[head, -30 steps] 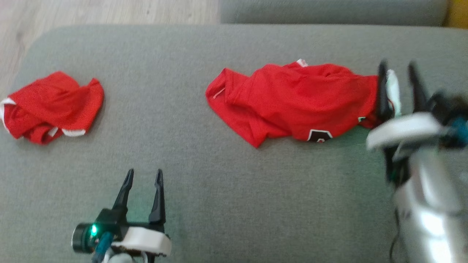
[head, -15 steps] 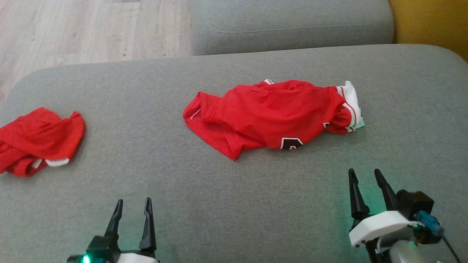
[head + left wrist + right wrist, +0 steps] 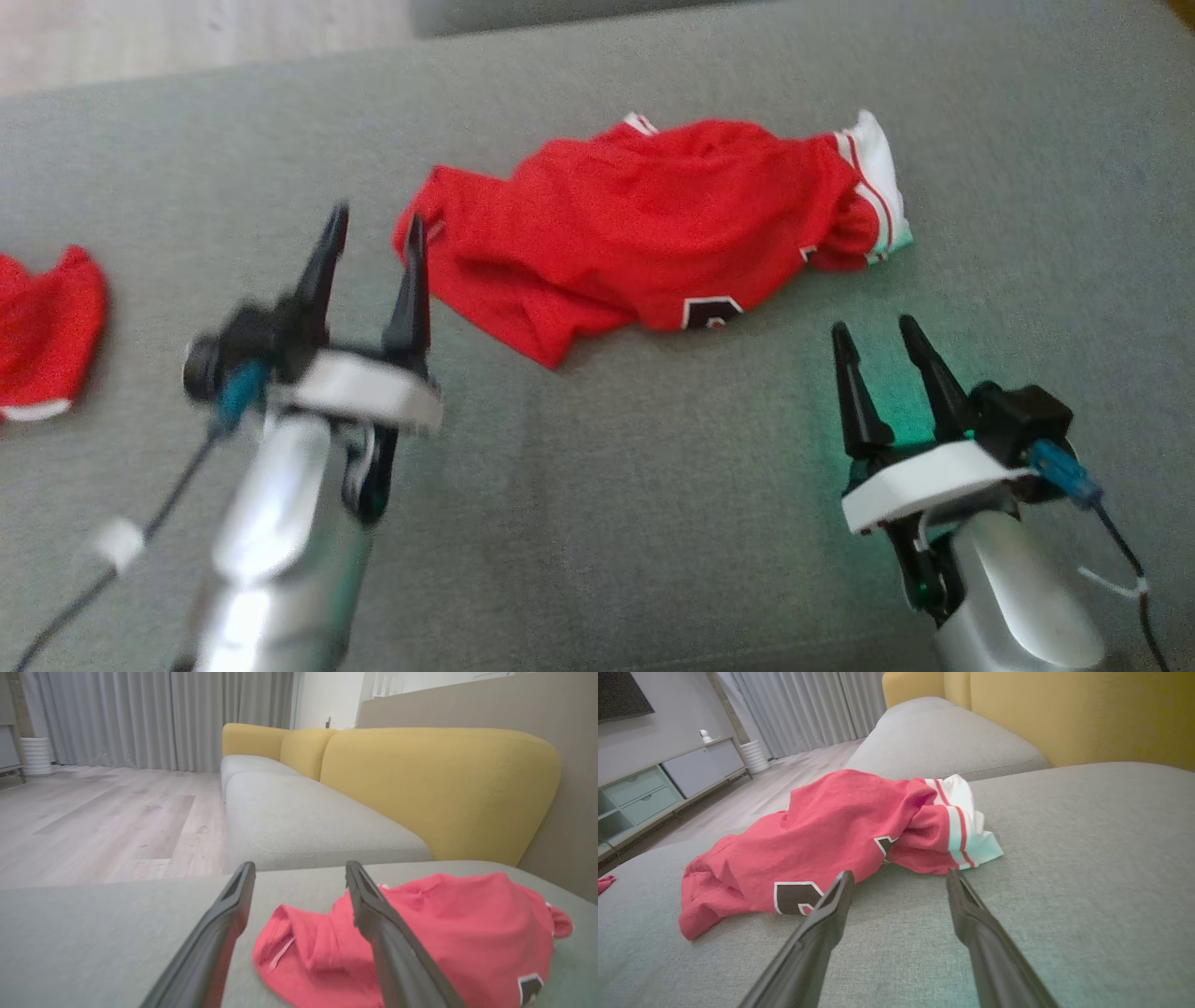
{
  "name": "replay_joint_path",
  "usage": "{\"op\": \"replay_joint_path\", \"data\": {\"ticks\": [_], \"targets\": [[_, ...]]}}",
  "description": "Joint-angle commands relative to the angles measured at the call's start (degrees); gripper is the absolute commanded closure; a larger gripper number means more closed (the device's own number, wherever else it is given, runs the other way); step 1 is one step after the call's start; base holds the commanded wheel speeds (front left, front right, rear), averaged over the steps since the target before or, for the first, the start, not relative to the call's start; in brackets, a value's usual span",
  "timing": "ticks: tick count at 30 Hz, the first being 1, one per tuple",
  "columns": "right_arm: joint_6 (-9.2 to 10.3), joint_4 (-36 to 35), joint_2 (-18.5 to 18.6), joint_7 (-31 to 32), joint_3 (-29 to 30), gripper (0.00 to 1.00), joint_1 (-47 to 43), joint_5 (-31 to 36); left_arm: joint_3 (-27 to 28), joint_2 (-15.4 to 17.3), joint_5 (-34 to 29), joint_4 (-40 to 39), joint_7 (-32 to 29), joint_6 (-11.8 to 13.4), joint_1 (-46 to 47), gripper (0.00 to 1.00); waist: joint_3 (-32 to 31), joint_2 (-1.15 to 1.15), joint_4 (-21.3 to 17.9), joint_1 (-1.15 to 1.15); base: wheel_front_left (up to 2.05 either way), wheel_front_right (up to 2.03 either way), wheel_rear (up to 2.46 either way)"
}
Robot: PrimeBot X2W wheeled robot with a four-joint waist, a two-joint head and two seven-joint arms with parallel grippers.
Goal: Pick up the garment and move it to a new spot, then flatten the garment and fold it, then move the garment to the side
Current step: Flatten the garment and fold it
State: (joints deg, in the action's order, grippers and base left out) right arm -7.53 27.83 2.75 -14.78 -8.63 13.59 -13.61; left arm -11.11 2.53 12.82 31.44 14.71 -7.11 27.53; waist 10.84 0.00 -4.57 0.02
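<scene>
Red crumpled jersey of thin mesh cloth [image 3: 653, 233] lies bunched in the middle of the grey woven sofa cushion [image 3: 653, 504], with a white striped band at one end. Its black, white-edged number is half hidden and cannot be read. The left gripper [image 3: 378, 215] and the right gripper [image 3: 872, 323] stand wide apart and empty, near it.

A: Red garment [image 3: 822, 830]: any lettering?
B: One dark block numeral [image 3: 796, 897], outlined in white, on the near fold; only part of it shows, so the digit cannot be read with certainty; a second outlined fragment [image 3: 883, 843] lies beside the striped white hem [image 3: 966, 826]; too little shows to read.
A: Brand or label?
B: None legible; the head view is blurred.
</scene>
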Motion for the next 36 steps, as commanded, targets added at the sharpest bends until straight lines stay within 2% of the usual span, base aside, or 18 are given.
{"op": "replay_joint_path", "data": {"ticks": [1, 7, 10, 13, 18, 24, 25, 26, 27, 28, 33, 36], "targets": [[0.04, -1.9, 0.1, -0.2, -2.0, 0.0, 1.6, -0.6, 0.8, 0.6, 1.3, 1.6, 0.3, -0.2, 4.5, 0.0, 4.6, 0.0, -4.0, -0.02, 0.0, 0.0, 0.0], [0.04, -3.4, 0.1, -0.2, -3.6, 0.0, 3.3, -2.0, -8.2, 2.4, 8.6, 13.5, -2.3, -0.3, 18.0, 0.0, 9.2, 0.0, -8.2, -0.02, 0.0, 0.0, 0.0], [0.04, -4.0, 0.1, -0.2, -4.3, 0.0, 4.0, -2.6, -10.6, 3.5, 13.6, 17.6, -4.7, -0.4, 22.3, 0.0, 10.6, 0.0, -10.1, -0.02, 0.0, 0.0, 0.0], [0.04, -4.6, 0.1, -0.2, -4.8, 0.0, 4.4, -3.3, -12.3, 5.1, 16.1, 21.7, -6.3, -0.4, 25.2, 0.0, 11.5, 0.0, -11.7, -0.02, 0.0, 0.0, 0.0], [0.04, -4.8, 0.1, -0.2, -4.8, 0.0, 4.6, -4.0, -12.6, 6.4, 16.5, 27.3, -5.7, -0.4, 28.2, 0.0, 12.3, 0.0, -13.0, -0.02, 0.0, 0.0, 0.0], [0.04, -4.5, 0.1, -0.2, -4.6, 0.0, 4.5, -4.4, -16.7, 5.1, 16.6, 31.0, -5.0, -0.4, 28.9, 0.0, 12.6, 0.0, -13.2, -0.02, 0.0, 0.0, 0.0], [0.04, -4.4, 0.1, -0.2, -4.5, 0.0, 4.5, -4.4, -17.7, 5.1, 16.3, 31.2, -4.4, -0.4, 28.9, 0.03, 12.5, 0.0, -13.1, -0.02, 0.0, 0.0, 0.0], [0.04, -4.3, 0.1, -0.2, -4.4, 0.0, 4.4, -4.3, -18.4, 5.1, 16.4, 31.3, -3.9, -0.4, 28.9, 0.45, 12.4, 0.0, -13.0, -0.02, 0.0, 0.0, 0.0], [0.04, -4.2, 0.1, -0.2, -4.3, 0.0, 4.4, -4.2, -19.2, 5.1, 16.2, 31.3, -3.2, -0.4, 28.9, 0.63, 12.3, 0.0, -12.8, -0.02, 0.0, 0.0, 0.0], [0.04, -4.2, 0.1, -0.2, -4.2, 0.0, 4.4, -4.1, -19.8, 5.1, 16.2, 31.3, -2.5, -0.4, 28.9, 1.0, 12.2, 0.0, -12.6, -0.02, 0.0, 0.0, 0.0], [0.04, -3.8, 0.1, -0.2, -4.2, 0.0, 4.3, -4.1, -20.8, 5.5, 15.4, 29.4, 0.0, -0.4, 30.0, 1.0, 11.0, 0.0, -11.2, -0.02, 0.0, 0.0, 0.0], [0.04, -3.1, 0.1, -0.2, -3.9, 0.0, 4.1, -4.2, -18.8, 6.6, 14.0, 23.1, 0.2, 0.2, 31.9, 1.0, 9.6, 0.0, -10.2, -0.02, 0.0, 0.0, 0.0]]}}
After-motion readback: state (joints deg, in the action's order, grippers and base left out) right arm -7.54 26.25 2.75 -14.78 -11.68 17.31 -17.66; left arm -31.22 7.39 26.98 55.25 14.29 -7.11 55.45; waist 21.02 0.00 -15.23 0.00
